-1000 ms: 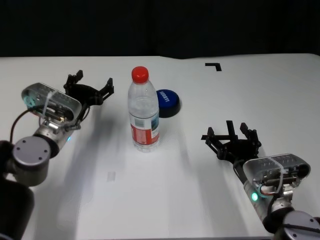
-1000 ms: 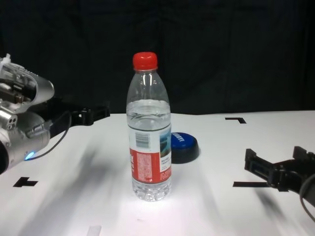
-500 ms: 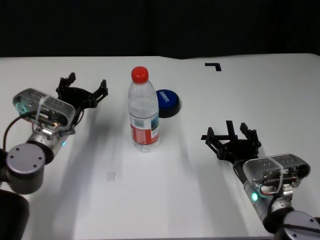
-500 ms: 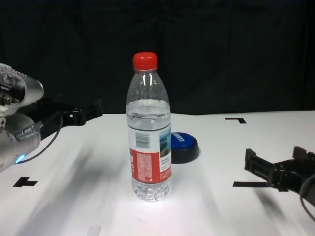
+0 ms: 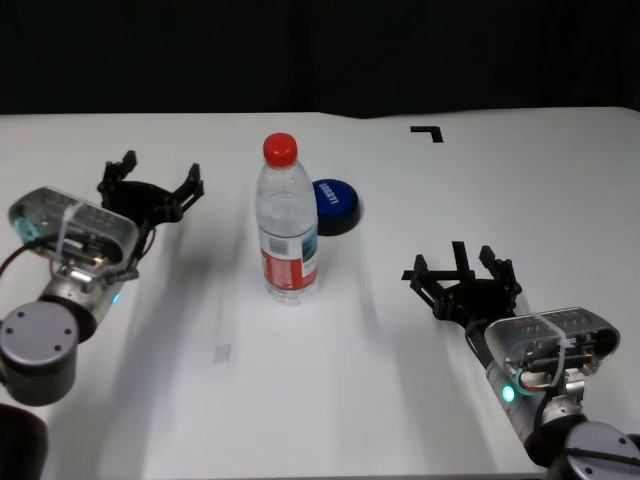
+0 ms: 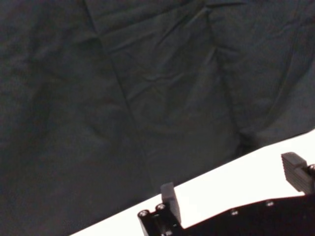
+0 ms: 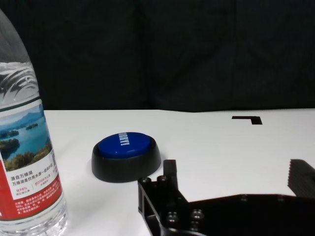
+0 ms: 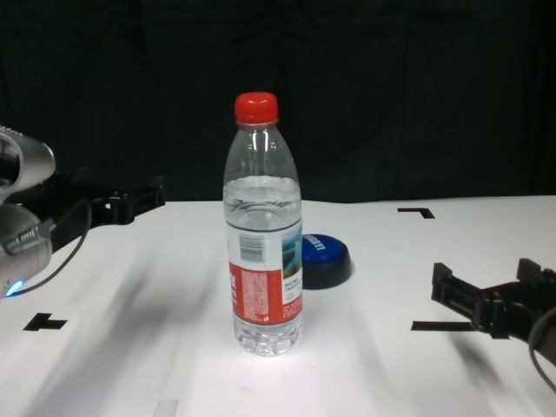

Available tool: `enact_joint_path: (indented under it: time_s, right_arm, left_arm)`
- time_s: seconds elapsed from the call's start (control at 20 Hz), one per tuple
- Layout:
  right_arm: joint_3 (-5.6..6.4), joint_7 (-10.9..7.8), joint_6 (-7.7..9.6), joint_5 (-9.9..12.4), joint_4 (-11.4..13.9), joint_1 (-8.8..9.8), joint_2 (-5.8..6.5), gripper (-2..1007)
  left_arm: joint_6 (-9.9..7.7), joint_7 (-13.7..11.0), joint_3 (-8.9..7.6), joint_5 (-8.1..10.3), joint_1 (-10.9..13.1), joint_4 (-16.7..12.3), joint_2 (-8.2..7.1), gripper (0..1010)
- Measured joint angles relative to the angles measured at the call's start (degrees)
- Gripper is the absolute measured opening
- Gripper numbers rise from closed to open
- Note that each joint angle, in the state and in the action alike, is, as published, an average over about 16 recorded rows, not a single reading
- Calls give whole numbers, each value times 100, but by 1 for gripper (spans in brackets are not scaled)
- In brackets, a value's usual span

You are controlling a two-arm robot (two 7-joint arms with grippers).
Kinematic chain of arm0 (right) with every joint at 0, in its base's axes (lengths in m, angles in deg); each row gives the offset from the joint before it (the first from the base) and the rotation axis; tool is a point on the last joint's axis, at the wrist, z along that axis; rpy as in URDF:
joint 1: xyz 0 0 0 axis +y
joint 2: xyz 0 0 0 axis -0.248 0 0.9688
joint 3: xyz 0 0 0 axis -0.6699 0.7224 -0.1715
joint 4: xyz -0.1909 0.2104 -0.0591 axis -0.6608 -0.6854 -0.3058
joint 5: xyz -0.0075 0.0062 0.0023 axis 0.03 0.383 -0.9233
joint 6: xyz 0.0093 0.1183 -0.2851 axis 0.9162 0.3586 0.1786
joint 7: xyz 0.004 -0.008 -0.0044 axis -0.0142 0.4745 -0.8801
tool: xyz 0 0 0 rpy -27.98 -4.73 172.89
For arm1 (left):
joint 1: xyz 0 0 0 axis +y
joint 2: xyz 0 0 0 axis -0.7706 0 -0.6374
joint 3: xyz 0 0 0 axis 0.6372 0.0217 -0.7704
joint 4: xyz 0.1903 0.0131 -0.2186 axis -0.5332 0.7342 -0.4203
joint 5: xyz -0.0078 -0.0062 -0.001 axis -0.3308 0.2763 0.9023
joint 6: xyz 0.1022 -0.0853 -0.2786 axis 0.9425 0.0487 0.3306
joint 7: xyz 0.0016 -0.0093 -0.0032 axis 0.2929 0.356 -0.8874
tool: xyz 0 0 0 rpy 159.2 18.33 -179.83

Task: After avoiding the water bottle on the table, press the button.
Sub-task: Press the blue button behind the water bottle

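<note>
Our left gripper (image 5: 150, 180) hovers spread at the frame's left, apart from the water bottle (image 5: 287, 222) standing mid-frame. The button (image 5: 335, 205) sits just behind it; our right gripper (image 5: 462, 267) rests spread at lower right.

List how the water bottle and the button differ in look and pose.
The water bottle is tall, clear and narrow; the button is a low, wide dome. The water bottle has a red cap and a red, white and blue label; the button has a blue top with white lettering on a black base. The water bottle stands nearer the robot, the button behind it. Both rest on the table.
</note>
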Motion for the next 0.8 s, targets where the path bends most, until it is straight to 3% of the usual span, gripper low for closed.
enact_joint_path:
  time_s: [0.8]
  right_arm:
    - [0, 0, 0, 0, 0, 0, 0, 1003]
  left_arm:
    - [-192, 85, -245, -61, 544, -656, 11, 1003]
